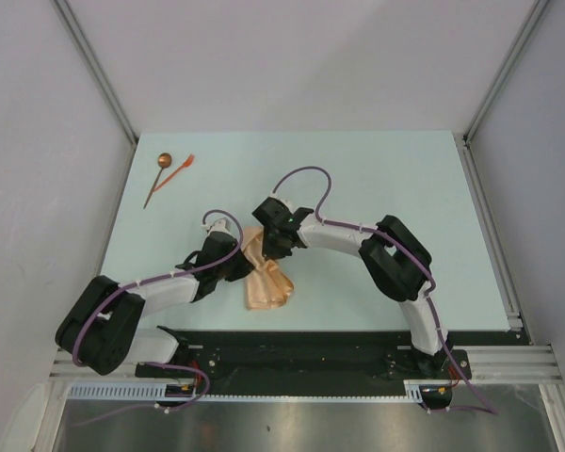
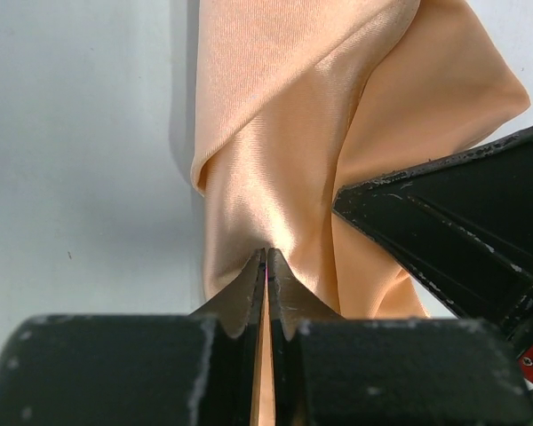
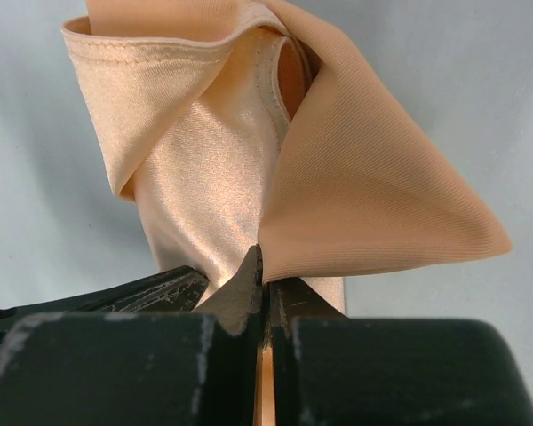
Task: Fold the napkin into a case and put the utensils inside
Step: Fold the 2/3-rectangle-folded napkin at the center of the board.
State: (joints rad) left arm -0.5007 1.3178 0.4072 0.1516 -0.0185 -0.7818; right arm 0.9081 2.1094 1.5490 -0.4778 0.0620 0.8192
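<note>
The tan-orange napkin (image 1: 268, 281) lies bunched on the table top under my two grippers at the table's middle, not folded into a case. My left gripper (image 1: 237, 260) is shut on one edge of the napkin (image 2: 275, 160), with cloth pinched between its tips (image 2: 266, 256). My right gripper (image 1: 279, 243) is shut on another part of the napkin (image 3: 213, 169), its tips (image 3: 265, 266) clamping a fold. The utensils lie at the far left: a dark-handled spoon (image 1: 158, 176) with a coppery bowl and an orange-red fork-like piece (image 1: 178, 170) beside it.
The pale green table top (image 1: 377, 188) is bounded by metal rails (image 1: 490, 226) on the right and a black base rail (image 1: 301, 353) at the near edge. The right gripper's black finger (image 2: 462, 222) shows close by in the left wrist view.
</note>
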